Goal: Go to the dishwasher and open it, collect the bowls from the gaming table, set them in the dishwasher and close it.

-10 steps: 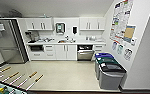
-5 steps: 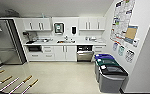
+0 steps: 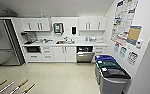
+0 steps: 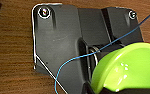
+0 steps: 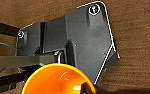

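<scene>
Head view: dishwasher [image 3: 85, 54] open; wrists: bowls.

Green bowl [image 4: 131, 70] cut off by frame edge, orange bowl [image 5: 58, 80] likewise, fridge [image 3: 2, 42] cropped at left, countertop items [image 3: 41, 40] too blurry to ID, wall posters [image 3: 123, 20] unreadable

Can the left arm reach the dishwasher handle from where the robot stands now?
Probably not. The dishwasher is across open floor on the far wall, and a green bowl sits close by the left wrist camera, so that arm seems occupied.
</scene>
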### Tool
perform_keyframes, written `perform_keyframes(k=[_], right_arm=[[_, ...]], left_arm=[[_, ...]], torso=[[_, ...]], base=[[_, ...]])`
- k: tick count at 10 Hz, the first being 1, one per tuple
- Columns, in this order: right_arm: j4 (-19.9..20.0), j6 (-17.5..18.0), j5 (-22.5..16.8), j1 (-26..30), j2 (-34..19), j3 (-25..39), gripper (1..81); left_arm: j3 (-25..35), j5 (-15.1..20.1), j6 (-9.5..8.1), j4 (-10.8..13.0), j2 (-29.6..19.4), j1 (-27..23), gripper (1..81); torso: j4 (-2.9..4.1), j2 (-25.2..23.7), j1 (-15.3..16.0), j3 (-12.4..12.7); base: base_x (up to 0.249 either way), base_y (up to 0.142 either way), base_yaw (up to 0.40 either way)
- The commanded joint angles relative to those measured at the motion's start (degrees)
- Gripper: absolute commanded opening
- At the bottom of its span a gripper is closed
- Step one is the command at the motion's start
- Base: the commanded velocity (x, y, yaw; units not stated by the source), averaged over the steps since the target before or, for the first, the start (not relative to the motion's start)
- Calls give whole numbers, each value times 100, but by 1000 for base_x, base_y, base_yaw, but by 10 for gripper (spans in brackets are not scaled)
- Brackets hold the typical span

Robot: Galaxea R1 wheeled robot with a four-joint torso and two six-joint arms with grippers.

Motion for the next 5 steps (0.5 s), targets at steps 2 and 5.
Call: perform_keyframes(k=[2,5], right_arm=[[-87,-27,-266,260,-132,62,10],[-78,-27,-266,260,-132,54,10]], left_arm=[[20,309,21,5,-85,-239,10],[20,309,21,5,-85,-239,10]], torso=[[0,0,0,2],[0,0,0,2]], base=[[161,0,0],[161,0,0]])
